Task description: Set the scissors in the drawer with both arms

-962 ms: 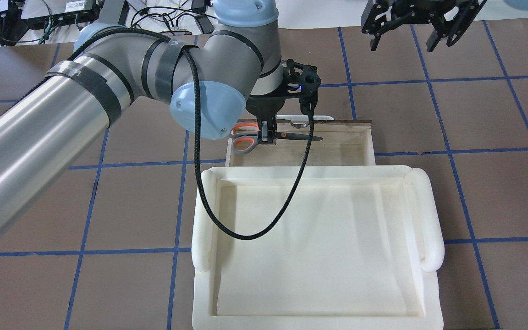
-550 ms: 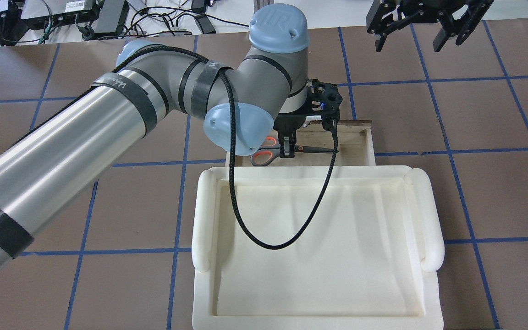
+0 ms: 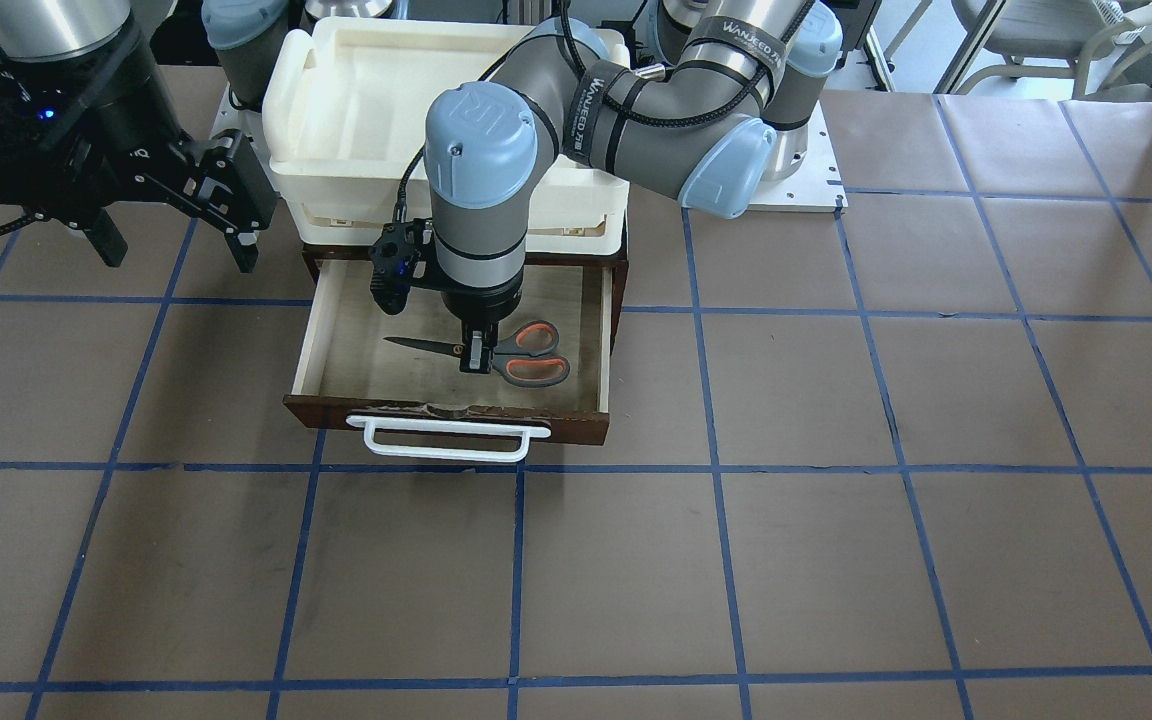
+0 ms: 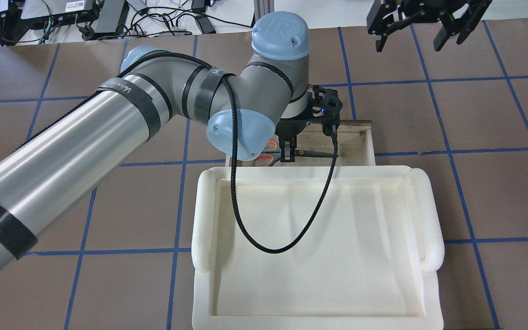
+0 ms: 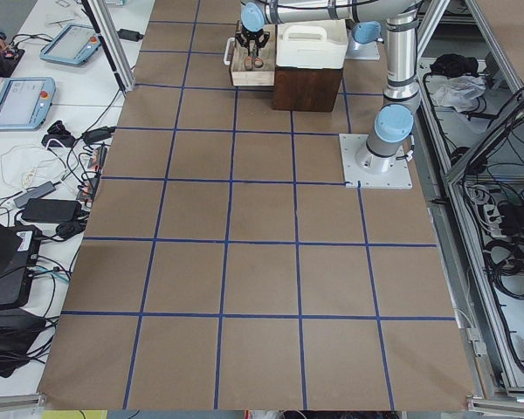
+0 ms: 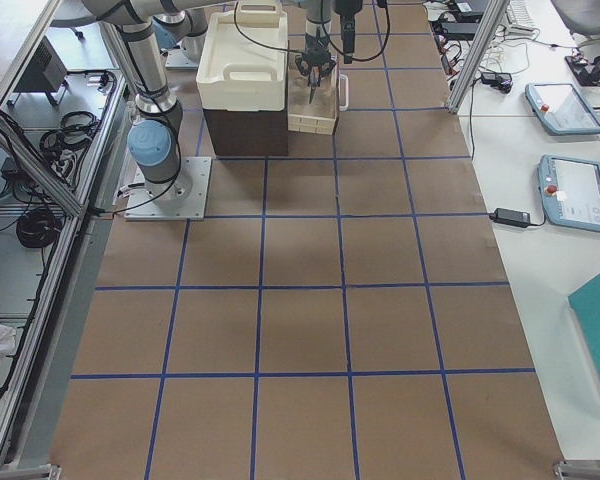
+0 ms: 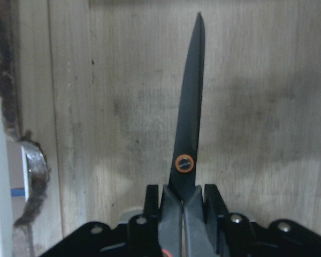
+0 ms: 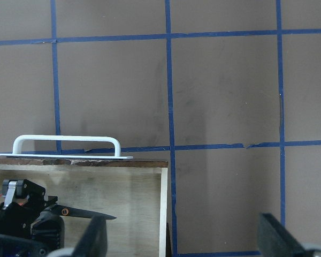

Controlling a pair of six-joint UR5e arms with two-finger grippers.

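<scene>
The drawer [image 3: 446, 418] stands pulled open, with a dark brown front, a white bar handle [image 3: 446, 440] and a pale plywood floor [image 4: 355, 142]. My left gripper [image 3: 476, 358] points down inside it and is shut on the scissors [image 3: 536, 368] just behind their pivot. The dark blades [image 4: 316, 153] lie level along the drawer, grey and orange handles towards its left. The left wrist view shows the scissors [image 7: 190, 134] close over the floor; I cannot tell whether they touch. My right gripper [image 4: 410, 41] is open and empty, high beyond the drawer's right side.
A cream-white plastic tray [image 4: 310, 172] sits on the brown cabinet above the drawer and hides the drawer's rear part from overhead. A black cable [image 4: 282, 247] from the left wrist loops over the tray. The table is brown with a blue tape grid.
My left arm has carried the scissors to the right and down, deeper into the drawer and nearer the tray's edge. My right gripper has drawn slightly further away and stays open.
</scene>
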